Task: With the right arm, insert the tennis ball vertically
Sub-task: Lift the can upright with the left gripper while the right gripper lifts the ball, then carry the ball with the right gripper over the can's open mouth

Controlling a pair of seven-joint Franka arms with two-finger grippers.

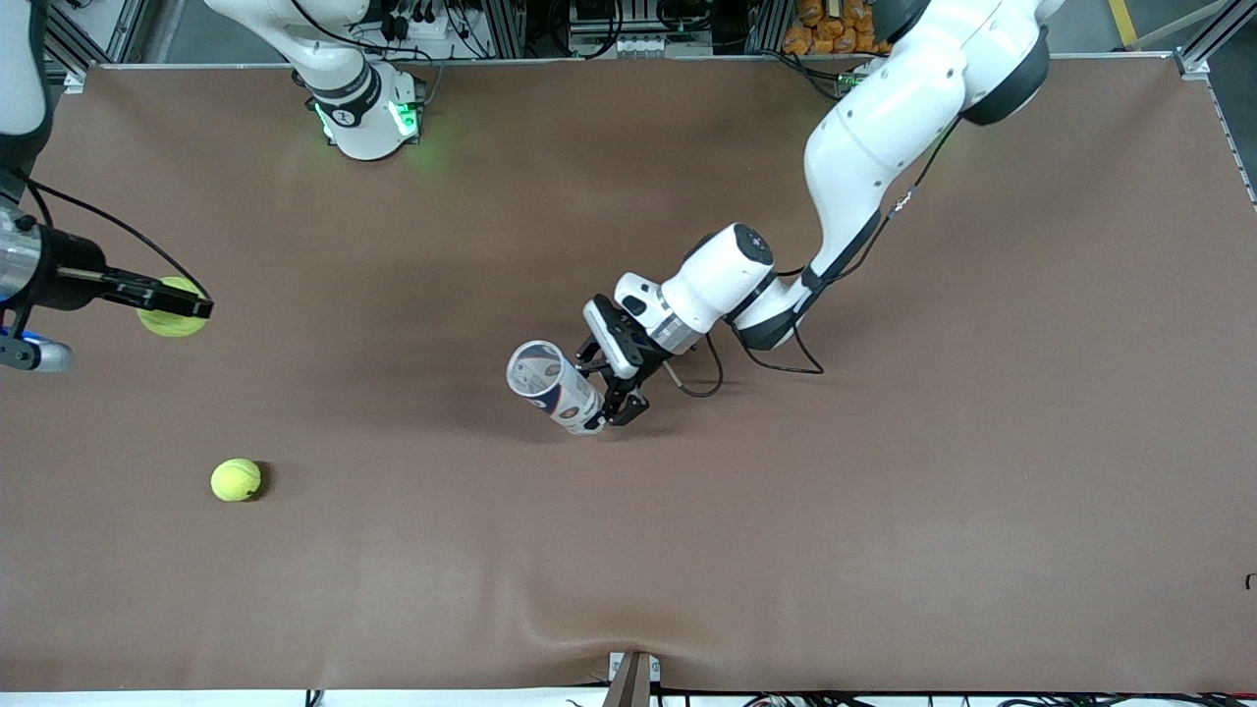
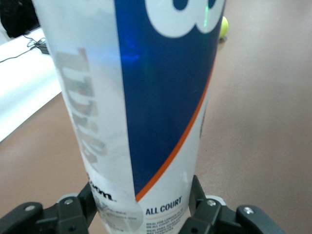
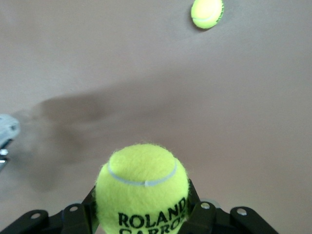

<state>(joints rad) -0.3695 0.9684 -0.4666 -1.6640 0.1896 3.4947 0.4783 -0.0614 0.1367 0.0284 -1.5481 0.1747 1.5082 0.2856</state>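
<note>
My right gripper (image 1: 182, 306) is shut on a yellow-green tennis ball (image 1: 169, 316), over the table's right-arm end. In the right wrist view the ball (image 3: 141, 180), printed ROLAND GARROS, sits between the black fingers of the right gripper (image 3: 141, 217). My left gripper (image 1: 601, 410) is shut on the base of a white and blue tennis ball can (image 1: 552, 383), held tilted over the middle of the table, its open mouth up and toward the right arm's end. In the left wrist view the can (image 2: 141, 97) fills the picture above the left gripper (image 2: 144, 217).
A second tennis ball (image 1: 236, 479) lies loose on the brown table cover (image 1: 884, 491), toward the right arm's end and nearer to the front camera than the can; this second ball (image 3: 207, 13) (image 2: 223, 27) shows in both wrist views. The cover wrinkles at a clamp (image 1: 633, 678) on the front edge.
</note>
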